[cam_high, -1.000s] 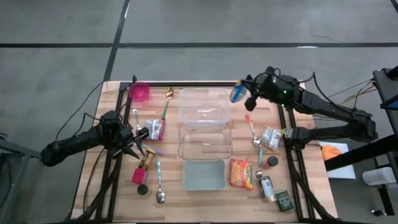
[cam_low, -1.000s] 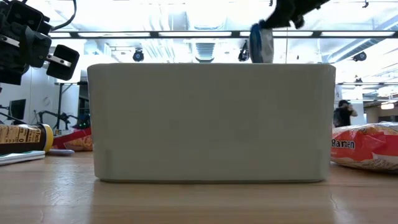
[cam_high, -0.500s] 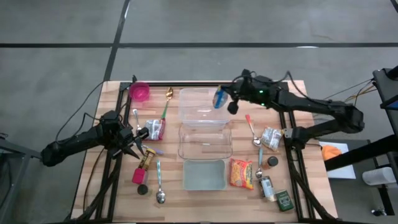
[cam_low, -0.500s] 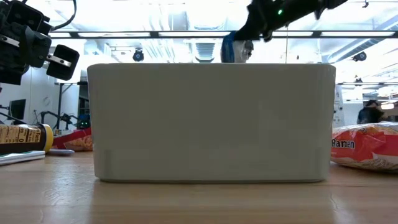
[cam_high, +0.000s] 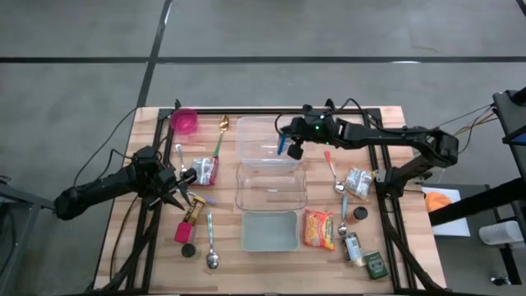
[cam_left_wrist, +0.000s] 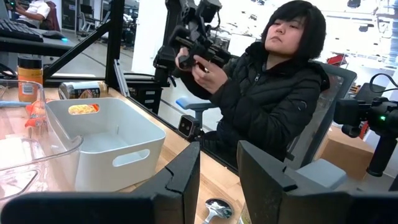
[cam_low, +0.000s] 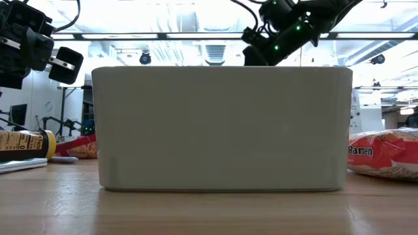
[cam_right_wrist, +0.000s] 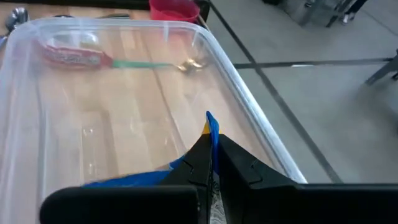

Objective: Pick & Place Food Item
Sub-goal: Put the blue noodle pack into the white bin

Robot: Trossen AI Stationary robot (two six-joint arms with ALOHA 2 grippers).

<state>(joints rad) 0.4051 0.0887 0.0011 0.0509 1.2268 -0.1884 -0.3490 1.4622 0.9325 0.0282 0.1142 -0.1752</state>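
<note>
Hovering over the clear container (cam_high: 269, 140), the right tool (cam_high: 285, 146) was pinching a blue packet (cam_right_wrist: 210, 134) just inside its rim — picked up, not yet released. Left tool (cam_high: 182, 178) waited beside the container, fingers slightly apart, empty.

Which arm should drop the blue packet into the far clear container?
Right. The right gripper is shut on the blue packet, directly over the far clear container. The left gripper is parked by the table's left edge, holding nothing.
</note>
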